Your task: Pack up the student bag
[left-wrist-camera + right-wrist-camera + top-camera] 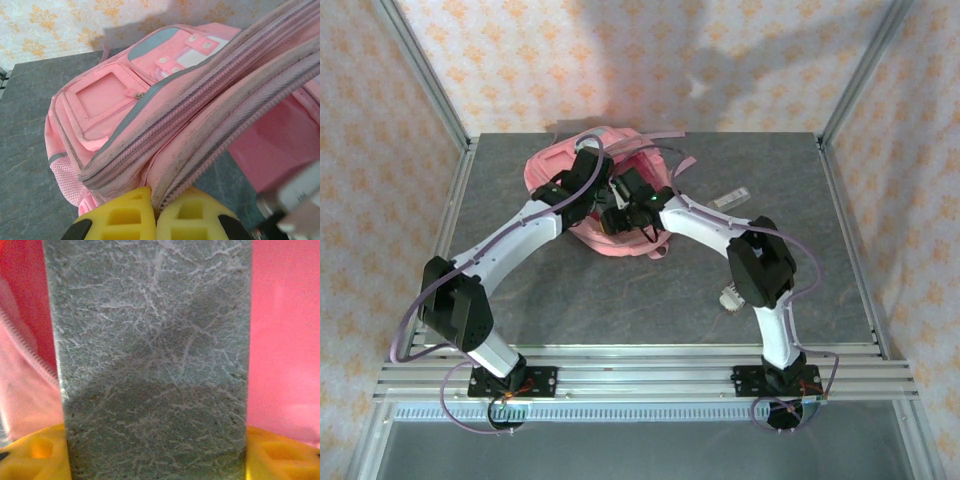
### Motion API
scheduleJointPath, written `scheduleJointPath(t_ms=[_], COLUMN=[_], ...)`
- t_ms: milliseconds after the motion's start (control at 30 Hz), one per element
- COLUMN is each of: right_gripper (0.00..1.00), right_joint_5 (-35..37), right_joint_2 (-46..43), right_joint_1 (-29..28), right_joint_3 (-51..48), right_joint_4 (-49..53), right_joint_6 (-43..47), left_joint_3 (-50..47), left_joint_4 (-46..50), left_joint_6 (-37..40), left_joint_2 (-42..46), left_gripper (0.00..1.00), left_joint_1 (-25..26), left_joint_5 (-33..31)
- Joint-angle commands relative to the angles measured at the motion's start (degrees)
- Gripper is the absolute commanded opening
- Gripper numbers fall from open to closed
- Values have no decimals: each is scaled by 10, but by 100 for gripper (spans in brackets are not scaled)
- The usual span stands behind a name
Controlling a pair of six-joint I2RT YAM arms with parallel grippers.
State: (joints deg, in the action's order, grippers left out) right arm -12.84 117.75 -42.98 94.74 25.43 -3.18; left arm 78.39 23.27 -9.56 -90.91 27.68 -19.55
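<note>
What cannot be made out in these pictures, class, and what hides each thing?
1. Top view: the student bag's inside, covered by both arms.
2. Top view: the pale item right of the bag, too small to name.
3. Right wrist view: the grey slab, cut off by the top and bottom edges; whether the right tool grips it is unclear.
4. Left wrist view: the pale object at lower right, blurred and cut by the edge.

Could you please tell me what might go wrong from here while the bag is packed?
The left gripper pinches just the zip edge of the large pink fabric backpack; if it slips, the opening may collapse. The grey marbled flat slab stands between the fingers of the right gripper inside the pink lining; pulling back could drag it out.
</note>
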Motion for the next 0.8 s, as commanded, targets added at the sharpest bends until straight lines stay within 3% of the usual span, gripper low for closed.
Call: scheduleJointPath(t_ms=[0, 200, 300, 400, 567, 633, 767], right_gripper=[72, 83, 82, 73, 28, 23, 22], right_joint_5=[53, 62, 53, 6, -37, -44, -62], right_joint_2=[-11, -96, -140, -171, -183, -176, -154], right_joint_1=[5, 12, 18, 26, 26, 26, 26], right_joint_3=[10, -87, -132, -178, -238, -256, -264], right_joint_4=[-8, -53, -75, -99, -131, -139, -157], right_joint_6=[-5, -40, -64, -97, -127, -133, -142], left_joint_3=[16, 8, 4, 1, -2, -2, 0], left_joint_4=[-37, -42, -44, -45, -45, -44, -43], left_joint_6=[-26, -29, -32, -35, -37, -36, -36], left_joint_2=[39, 39, 40, 40, 43, 43, 45], left_gripper=[0, 0, 0, 0, 0, 0, 0], left_joint_1=[-1, -2, -2, -2, -1, -1, -2], left_joint_5=[2, 11, 15, 19, 23, 22, 24])
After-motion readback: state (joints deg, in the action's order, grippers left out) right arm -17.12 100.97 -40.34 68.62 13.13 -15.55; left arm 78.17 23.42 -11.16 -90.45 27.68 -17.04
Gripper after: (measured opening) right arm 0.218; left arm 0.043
